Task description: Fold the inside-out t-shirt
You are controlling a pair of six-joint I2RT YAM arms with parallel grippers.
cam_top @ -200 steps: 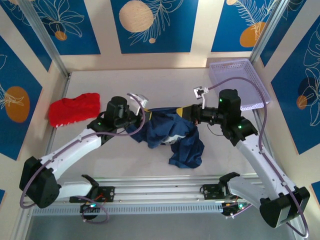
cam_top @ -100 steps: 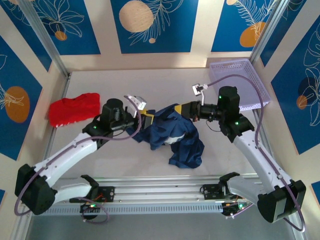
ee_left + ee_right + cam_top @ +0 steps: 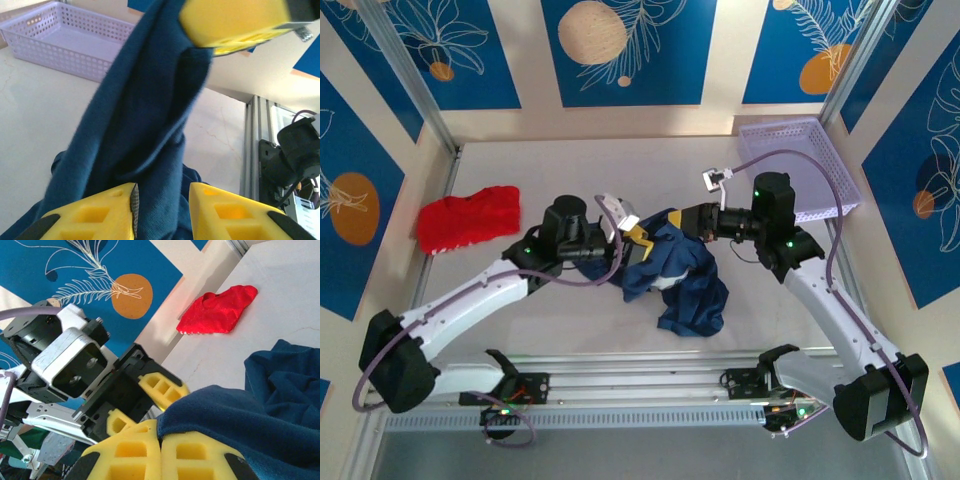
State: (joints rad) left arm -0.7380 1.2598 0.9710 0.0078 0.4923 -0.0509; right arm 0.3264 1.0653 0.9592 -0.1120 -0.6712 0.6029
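Regrip underway: left gripper (image 3: 638,233) slid right, its jaws now parted around hanging cloth; right gripper (image 3: 692,217) clamped on the t-shirt (image 3: 685,285), bunched mid-table; folding hasn't really started.

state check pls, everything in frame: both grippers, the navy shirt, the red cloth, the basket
t-shirt: crumpled, not folded, one edge lifted, the rest on the table
left gripper: part open, t-shirt cloth in the gap, grip unclear
right gripper: shut on the t-shirt's edge, holding it up
red cloth: bunched on the table, far left, apart from both grippers
basket: upright, far right corner, looks empty
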